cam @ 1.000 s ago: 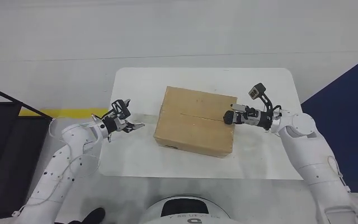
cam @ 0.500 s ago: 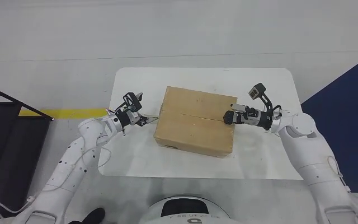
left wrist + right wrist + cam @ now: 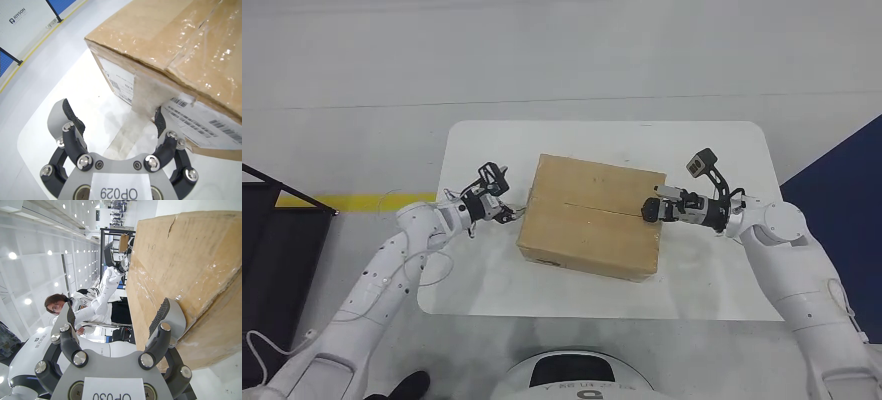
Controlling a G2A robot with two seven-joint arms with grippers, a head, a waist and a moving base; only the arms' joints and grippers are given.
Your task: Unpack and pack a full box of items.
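A closed cardboard box (image 3: 592, 215) sealed with clear tape lies in the middle of the white table (image 3: 702, 155). My left gripper (image 3: 510, 212) is open at the box's left end. In the left wrist view the box (image 3: 170, 37) fills the far side, and a loose strip of tape (image 3: 143, 94) hangs from its end seam down between the fingers of the left gripper (image 3: 117, 117). My right gripper (image 3: 650, 209) is open at the box's right end. In the right wrist view one finger (image 3: 162, 311) of the right gripper (image 3: 116, 311) rests on the corner of the box (image 3: 179, 256).
Bare table surface runs in front of and behind the box. A black frame (image 3: 272, 200) stands on the floor at the far left, and a blue panel (image 3: 842, 170) at the right. A yellow line (image 3: 352, 200) marks the floor.
My left arm has moved right, from the table's left edge up to the box's left end, fingers still open. The right arm and the box have not moved.
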